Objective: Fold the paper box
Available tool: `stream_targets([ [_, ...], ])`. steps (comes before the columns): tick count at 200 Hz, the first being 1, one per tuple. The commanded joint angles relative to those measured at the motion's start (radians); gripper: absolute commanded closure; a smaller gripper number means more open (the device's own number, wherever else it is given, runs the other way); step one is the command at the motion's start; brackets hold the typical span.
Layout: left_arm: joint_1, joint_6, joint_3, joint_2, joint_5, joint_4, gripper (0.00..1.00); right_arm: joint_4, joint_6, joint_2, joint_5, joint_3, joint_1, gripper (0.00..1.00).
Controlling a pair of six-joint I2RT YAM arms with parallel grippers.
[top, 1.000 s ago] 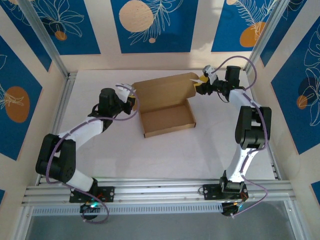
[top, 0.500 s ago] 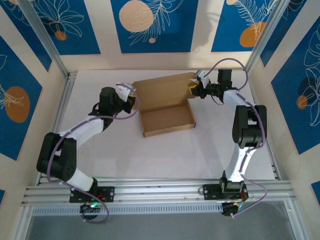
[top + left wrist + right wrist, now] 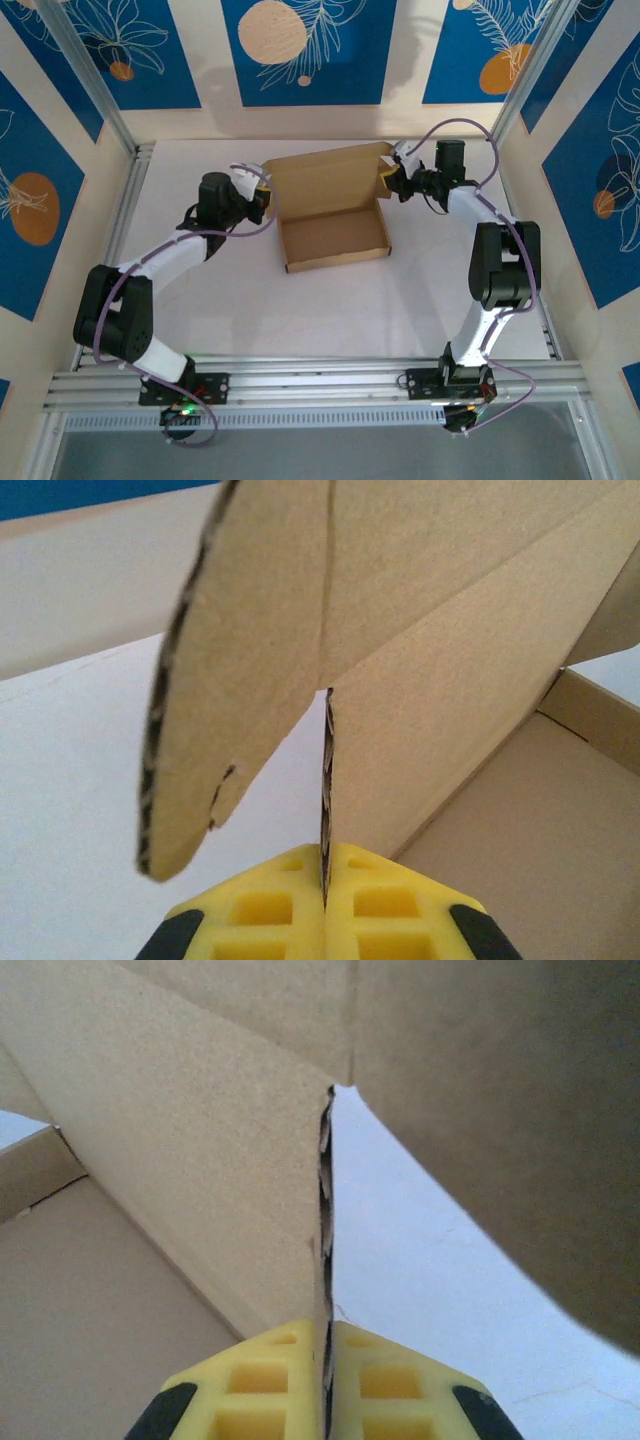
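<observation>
The paper box [image 3: 335,236], plain brown cardboard, lies mid-table with its shallow tray toward me and its lid [image 3: 325,180] raised behind. My left gripper [image 3: 262,205] is shut on the lid's left edge. In the left wrist view the yellow pads [image 3: 262,905] pinch that cardboard edge [image 3: 326,770], with a rounded side flap [image 3: 235,670] hanging to the left. My right gripper [image 3: 385,182] is shut on the lid's right edge. The right wrist view has the cardboard edge [image 3: 325,1220] clamped between yellow pads [image 3: 395,1385], and a flap [image 3: 520,1110] leans over on the right.
The box rests on a white tabletop [image 3: 330,310] enclosed by cream walls with blue panels. Metal frame posts [image 3: 100,90] stand at the back corners and a rail [image 3: 320,380] runs along the near edge by the arm bases.
My right gripper moved left onto the lid's right edge and closed on it. The left gripper kept its hold on the left edge, and the box stayed put.
</observation>
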Motion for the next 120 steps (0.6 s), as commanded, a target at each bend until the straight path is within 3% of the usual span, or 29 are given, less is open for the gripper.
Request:
stream_targets([
  [1, -0.003, -0.046, 0.020, 0.000, -0.053, 0.002, 1.00, -0.041, 0.061, -0.048, 0.148, -0.014, 0.065, 1.00],
  [47, -0.029, -0.259, -0.042, -0.033, -0.222, 0.120, 1.00, 0.255, 0.274, -0.173, 0.580, -0.263, 0.240, 1.00],
  [68, -0.048, -0.319, -0.071, -0.064, -0.281, 0.142, 1.00, 0.233, 0.460, -0.243, 0.740, -0.311, 0.284, 1.00],
  [92, -0.069, -0.397, -0.135, -0.118, -0.337, 0.191, 1.00, 0.077, 0.637, -0.299, 0.804, -0.295, 0.316, 1.00],
  [120, -0.091, -0.471, -0.220, -0.165, -0.363, 0.273, 1.00, 0.100, 0.765, -0.385, 0.867, -0.370, 0.355, 1.00],
])
